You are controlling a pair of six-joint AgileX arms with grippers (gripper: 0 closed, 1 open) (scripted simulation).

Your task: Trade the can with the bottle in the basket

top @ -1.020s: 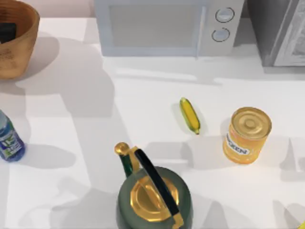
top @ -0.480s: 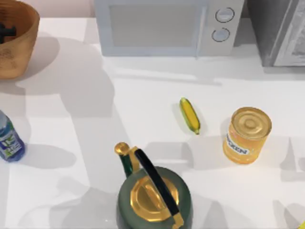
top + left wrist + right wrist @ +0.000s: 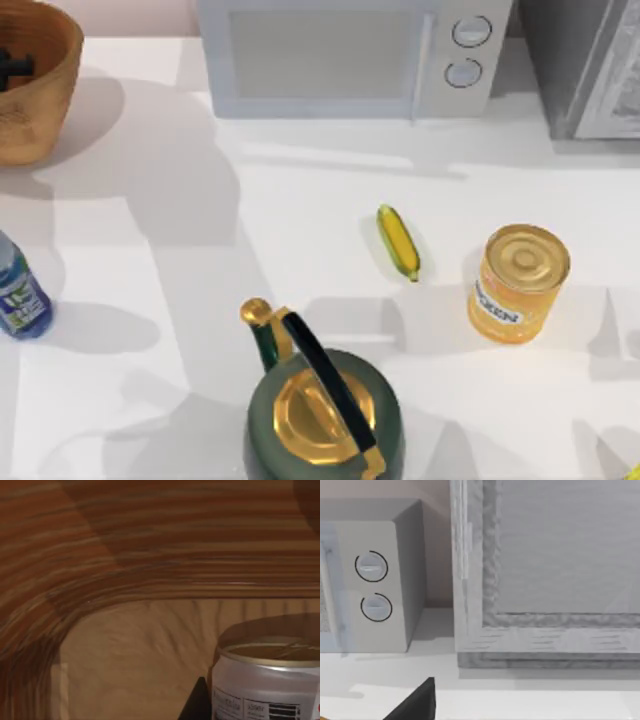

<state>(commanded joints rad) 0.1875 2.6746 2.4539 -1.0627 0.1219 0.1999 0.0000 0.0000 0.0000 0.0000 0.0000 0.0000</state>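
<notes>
Left claw down inside the basket, beside the can.

The can [image 3: 267,680] stood on the basket's [image 3: 30,120] floor; whether the left claw [image 3: 12,68] was open, I cannot tell. The bottle [image 3: 18,295] stood on the surface's [image 3: 300,200] left edge.

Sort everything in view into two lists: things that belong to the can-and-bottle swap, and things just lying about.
Belongs to the job:
- can, inside the basket
- basket, at the table's far left
- bottle, upright at the table's left edge
- left gripper, inside the basket

Just lying about:
- kettle
- corn cob
- large orange can
- microwave
</notes>
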